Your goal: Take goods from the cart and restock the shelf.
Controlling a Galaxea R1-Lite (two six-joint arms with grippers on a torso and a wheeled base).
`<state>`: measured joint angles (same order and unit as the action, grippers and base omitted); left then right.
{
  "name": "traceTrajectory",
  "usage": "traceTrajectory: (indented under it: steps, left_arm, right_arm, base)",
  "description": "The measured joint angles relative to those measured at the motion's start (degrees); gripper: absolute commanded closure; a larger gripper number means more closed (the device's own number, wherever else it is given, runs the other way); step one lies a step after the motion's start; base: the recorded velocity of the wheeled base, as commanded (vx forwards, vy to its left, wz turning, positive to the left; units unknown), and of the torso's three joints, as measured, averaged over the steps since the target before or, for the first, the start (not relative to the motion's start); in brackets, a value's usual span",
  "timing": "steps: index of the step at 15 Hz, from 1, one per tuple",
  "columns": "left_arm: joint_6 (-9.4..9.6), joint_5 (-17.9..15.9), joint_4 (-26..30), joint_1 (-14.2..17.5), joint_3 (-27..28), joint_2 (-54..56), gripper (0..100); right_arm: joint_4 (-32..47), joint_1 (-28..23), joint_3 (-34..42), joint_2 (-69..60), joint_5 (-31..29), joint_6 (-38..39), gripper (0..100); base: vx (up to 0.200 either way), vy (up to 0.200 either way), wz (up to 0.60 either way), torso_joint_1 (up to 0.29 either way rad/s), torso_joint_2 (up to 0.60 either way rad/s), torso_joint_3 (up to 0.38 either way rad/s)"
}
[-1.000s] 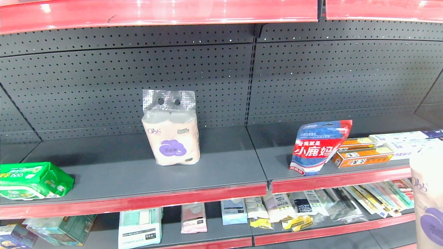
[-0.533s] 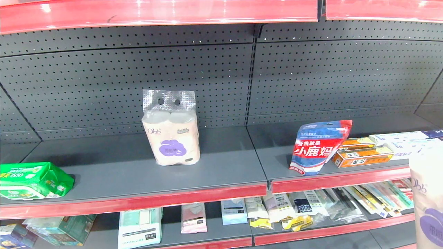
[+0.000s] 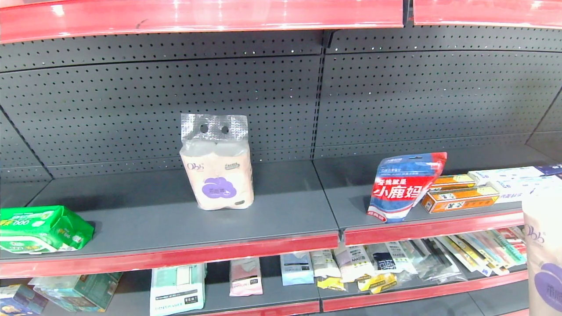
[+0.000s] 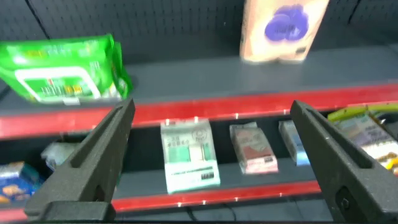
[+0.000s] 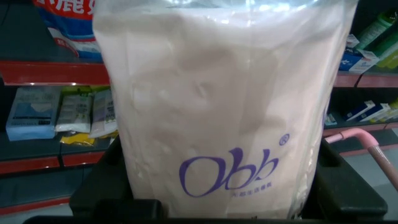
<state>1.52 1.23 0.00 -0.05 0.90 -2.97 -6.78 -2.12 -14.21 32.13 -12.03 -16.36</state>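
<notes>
A pack of toilet paper rolls (image 3: 217, 175), cream with a purple mark, stands upright mid-shelf on the grey shelf (image 3: 153, 219); it is also at the top of the left wrist view (image 4: 283, 28). A second, matching pack (image 3: 544, 245) hangs at the far right edge of the head view, in front of the shelf and below its level. My right gripper (image 5: 221, 186) is shut on this pack (image 5: 224, 106), with dark fingers on both sides. My left gripper (image 4: 211, 155) is open, holds nothing and faces the shelf's red front edge.
A green wipes pack (image 3: 41, 228) lies at the shelf's left end. A red-and-blue pouch (image 3: 406, 184) leans on orange boxes (image 3: 461, 197) at the right. Several small packets (image 3: 351, 263) fill the lower shelf. A pink cart handle (image 5: 373, 149) is behind the held pack.
The held pack at the right edge has slipped slightly down and to the right. Everything on the shelf stays as it was.
</notes>
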Motion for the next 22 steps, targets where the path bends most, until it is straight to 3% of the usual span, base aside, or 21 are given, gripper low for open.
traceTrajectory:
  steps: [1,3,5,9,11,12,15,18,20,22]
  left_arm:
    - [0.04,0.0,0.0,-0.2,2.2,-1.1,0]
    - [-2.04,0.2,-0.1,-0.3,9.0,-6.2,0]
    - [-2.89,0.8,-0.3,-0.3,15.3,-15.2,0]
    - [-1.5,2.3,-1.7,1.5,21.4,-35.8,0]
    - [-0.16,-3.2,-5.4,2.3,22.3,-45.3,0]
    - [1.45,-7.8,-8.7,2.7,22.7,-50.3,0]
    - [8.05,-24.6,-18.0,5.2,24.8,-65.2,0]
    - [16.42,-41.0,-24.5,9.6,30.1,-79.7,0]
    - [19.58,-46.5,-26.3,11.9,36.3,-87.7,0]
    - [20.5,-49.9,-26.9,12.9,42.1,-94.1,0]
  right_arm:
    - [-0.1,0.0,-0.3,-0.1,0.0,0.0,100]
    - [-0.1,0.0,-0.5,-0.3,-0.2,0.0,100]
    - [0.0,-0.4,-0.6,-0.5,-0.5,0.0,100]
    - [0.4,-1.8,-2.0,-0.2,-0.3,-0.1,100]
    - [0.3,-1.9,-2.3,0.5,-0.1,-0.1,100]
    - [0.1,-1.9,-2.4,1.0,-0.1,-0.1,100]
    - [0.0,-1.9,-2.5,2.2,-0.2,-0.3,100]
    - [0.0,-2.0,-2.5,3.3,-0.5,-0.4,100]
    - [0.0,-2.4,-2.5,3.9,-0.5,-0.6,100]
    - [0.0,-2.7,-2.6,4.3,-0.6,-0.7,100]
  base:
    - [0.0,0.0,0.0,0.0,0.0,0.0]
    - [0.0,0.0,0.0,0.0,0.0,0.0]
    - [0.0,0.0,0.0,0.0,0.0,0.0]
    - [0.0,0.0,0.0,0.0,0.0,0.0]
    - [0.0,0.0,0.0,0.0,0.0,0.0]
    - [0.0,0.0,0.0,0.0,0.0,0.0]
    - [0.0,0.0,0.0,0.0,0.0,0.0]
    - [0.0,0.0,0.0,0.0,0.0,0.0]
    - [0.0,0.0,0.0,0.0,0.0,0.0]
    - [0.0,0.0,0.0,0.0,0.0,0.0]
